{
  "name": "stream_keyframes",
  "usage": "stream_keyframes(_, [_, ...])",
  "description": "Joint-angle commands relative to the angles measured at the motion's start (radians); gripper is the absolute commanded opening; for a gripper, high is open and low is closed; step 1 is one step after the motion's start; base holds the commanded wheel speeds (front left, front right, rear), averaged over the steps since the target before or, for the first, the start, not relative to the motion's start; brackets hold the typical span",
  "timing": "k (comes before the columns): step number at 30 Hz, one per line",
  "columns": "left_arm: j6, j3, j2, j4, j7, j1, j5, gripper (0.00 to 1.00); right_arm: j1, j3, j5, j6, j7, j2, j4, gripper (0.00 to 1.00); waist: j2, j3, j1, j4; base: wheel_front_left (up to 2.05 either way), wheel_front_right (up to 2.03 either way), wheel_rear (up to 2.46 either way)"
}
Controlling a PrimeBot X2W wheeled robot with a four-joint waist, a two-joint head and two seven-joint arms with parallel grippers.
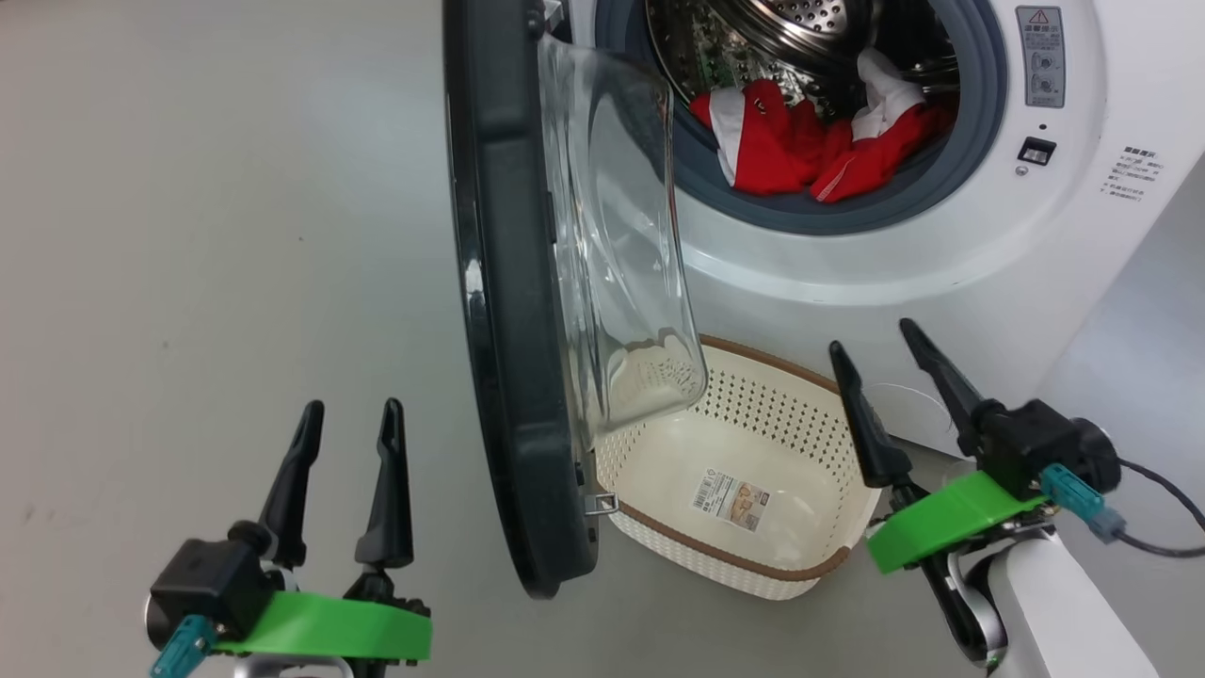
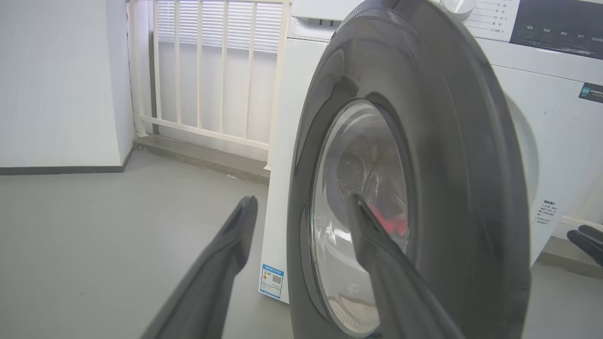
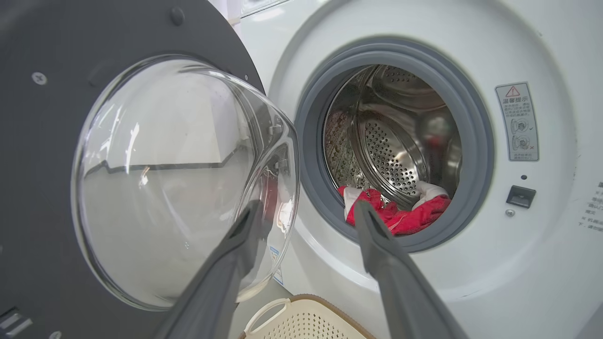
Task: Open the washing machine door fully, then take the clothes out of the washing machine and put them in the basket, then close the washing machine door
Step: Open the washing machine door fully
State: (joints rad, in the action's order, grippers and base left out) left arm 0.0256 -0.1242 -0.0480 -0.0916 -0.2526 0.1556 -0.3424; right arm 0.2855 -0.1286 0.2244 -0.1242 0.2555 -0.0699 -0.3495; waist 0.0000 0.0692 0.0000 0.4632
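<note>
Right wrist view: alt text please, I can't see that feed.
Red and white clothes lie low inside the washing machine, beyond the open right gripper. The washing machine door stands open at left; the basket shows at the bottom edge.

Left tool (image 1: 352, 407) lower left, fingers apart, empty; right tool (image 1: 872, 335) lower right, fingers apart, empty, tilted left.

left gripper (image 1: 353, 405), right gripper (image 1: 872, 335): long dark fingers (image 1: 871, 424) above green bracket (image 1: 941, 523). teal connector (image 1: 1068, 490) and black cable (image 1: 1163, 499) beside bracket; white forearm (image 1: 1064, 603) below it.
</note>
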Motion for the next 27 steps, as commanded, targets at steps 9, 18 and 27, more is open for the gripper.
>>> stream_keyframes(9, [-0.017,0.060,-0.004,0.033,-0.009,-0.012,0.034,1.00,-0.117,0.022,-0.031,-0.007,0.006,0.019,0.149,1.00,0.0000,-0.002,0.0000,0.006,0.00,0.00,0.00])
stream_keyframes(18, [-0.016,0.058,-0.003,0.027,-0.009,-0.021,0.038,1.00,-0.142,0.002,-0.024,-0.007,0.006,0.019,0.155,1.00,0.0000,-0.008,0.0000,0.005,0.00,0.00,0.00])
stream_keyframes(27, [-0.017,0.044,-0.002,-0.003,-0.009,-0.030,0.026,0.00,-0.155,0.003,-0.023,-0.007,0.006,0.020,0.149,1.00,0.0000,-0.028,0.0000,0.005,0.00,0.00,0.00])
